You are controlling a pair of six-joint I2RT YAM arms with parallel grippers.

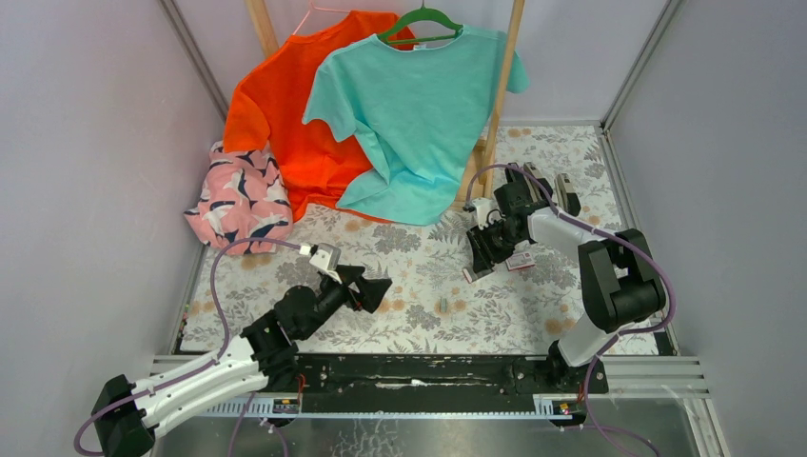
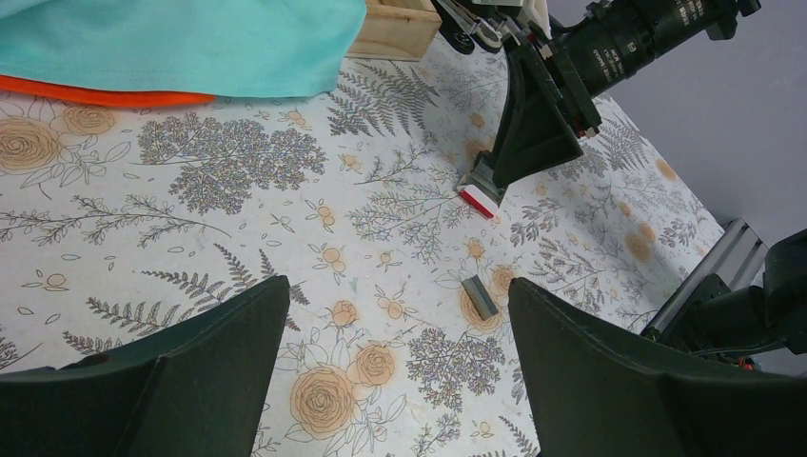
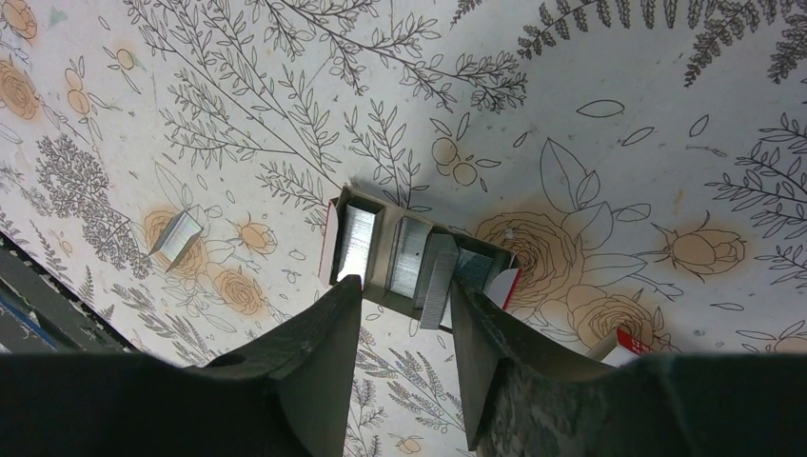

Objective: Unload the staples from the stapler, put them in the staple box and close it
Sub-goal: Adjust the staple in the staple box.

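Observation:
A short silvery strip of staples (image 1: pixel 442 305) (image 2: pixel 480 296) (image 3: pixel 176 238) lies loose on the floral table cover. My left gripper (image 1: pixel 373 290) (image 2: pixel 398 290) hovers open just short of it, the strip lying near its right finger. Further strips of staples (image 3: pixel 411 255) sit in a small open tray (image 3: pixel 376 286) with red-and-white ends (image 2: pixel 479 196). One of these strips (image 3: pixel 438 278) leans out over the tray's near edge. My right gripper (image 1: pixel 473 271) (image 3: pixel 402 286) points down at that edge, jaws partly apart, with nothing clamped between them. Dark things that look like staplers stand at the back right.
A red-and-white box sleeve (image 1: pixel 520 262) (image 3: pixel 623 347) lies right of the tray. A teal shirt (image 1: pixel 419 114) and an orange shirt (image 1: pixel 285 114) hang on a wooden rack (image 1: pixel 500 105) at the back. A pink patterned cloth (image 1: pixel 238 195) lies at the back left.

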